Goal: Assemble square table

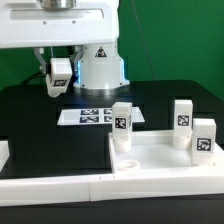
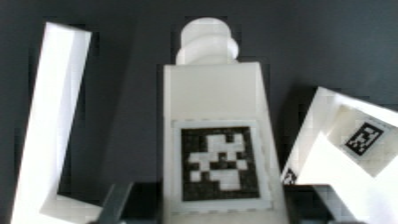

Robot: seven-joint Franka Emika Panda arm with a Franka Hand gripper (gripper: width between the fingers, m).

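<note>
Item: gripper (image 1: 58, 82) part-closed on 4th leg (image 1: 60, 71); I'm carrying; nxt: align w/ tabletop (image 1: 150, 158) below, off to side

White leg (image 2: 217, 130) with a black-white tag; three more white legs (image 1: 122, 120) carry the same tags. White top (image 1: 160, 157). Black surface (image 1: 40, 115). White marker board (image 1: 90, 116), black squares.

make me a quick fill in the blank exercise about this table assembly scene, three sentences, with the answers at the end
1. The gripper holds one ____ off the table.
2. The number of legs standing on the top is ____.
3. The marker board lies flat on the ____ mat.

Missing words: leg; three; black
</note>
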